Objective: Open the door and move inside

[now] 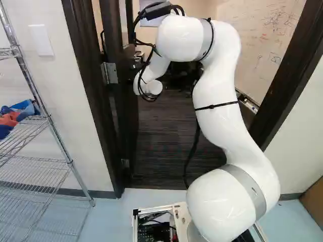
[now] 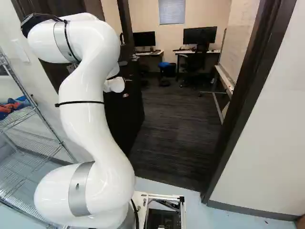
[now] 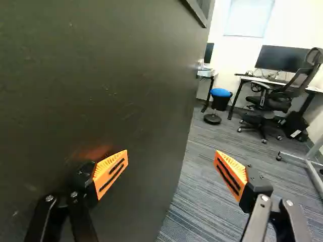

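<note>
The dark door [image 2: 128, 112] stands swung inward, left of the doorway, in the right base view. Its hinge side [image 1: 127, 116] meets the dark frame in the left base view. My arm reaches through the opening, its wrist close to the door; the gripper itself is hidden in both base views. In the wrist view the gripper [image 3: 171, 157] is open and holds nothing. One finger [image 3: 111, 171] is close against the broad face of the door [image 3: 111, 75], contact unclear; the other is over the carpet, past the door's free edge. No handle can be made out clearly.
The right door post [image 2: 245, 95] flanks the opening. Inside are carpet [image 2: 174, 133], desks with monitors [image 3: 282, 58], an office chair [image 3: 275, 98], a blue-topped stool [image 3: 220, 93] and a whiteboard [image 1: 257, 45] on a stand. A wire rack [image 1: 38, 171] stands outside at the left.
</note>
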Tool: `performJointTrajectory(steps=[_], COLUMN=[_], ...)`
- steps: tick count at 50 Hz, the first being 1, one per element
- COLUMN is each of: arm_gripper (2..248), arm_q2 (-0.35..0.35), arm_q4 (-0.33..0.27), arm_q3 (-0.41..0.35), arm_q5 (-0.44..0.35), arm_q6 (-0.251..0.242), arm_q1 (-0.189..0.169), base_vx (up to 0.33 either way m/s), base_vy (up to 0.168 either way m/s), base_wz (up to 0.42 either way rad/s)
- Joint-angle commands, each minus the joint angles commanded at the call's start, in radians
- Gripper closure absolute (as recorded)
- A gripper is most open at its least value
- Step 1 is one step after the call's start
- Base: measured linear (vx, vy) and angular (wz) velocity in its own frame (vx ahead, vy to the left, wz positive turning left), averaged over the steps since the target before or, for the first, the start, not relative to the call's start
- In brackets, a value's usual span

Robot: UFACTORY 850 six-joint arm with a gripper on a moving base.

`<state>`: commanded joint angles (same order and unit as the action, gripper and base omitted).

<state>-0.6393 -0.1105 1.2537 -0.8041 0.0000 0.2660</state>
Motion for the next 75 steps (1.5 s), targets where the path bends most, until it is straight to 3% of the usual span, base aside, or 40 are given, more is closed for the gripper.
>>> performJointTrajectory(steps=[31,75], arm_gripper=[3,3], arm_q2=[-0.002,0.073], arm_q4=[-0.002,-0.002], arm_q3=[0.003,-0.097], arm_q5=[0.0,0.0], arm_q6=[0.0,0.0], arm_q1=[0.003,-0.093], base_vx=[0.0,0.0], base_vy=[0.0,0.0], base_wz=[0.0,0.0])
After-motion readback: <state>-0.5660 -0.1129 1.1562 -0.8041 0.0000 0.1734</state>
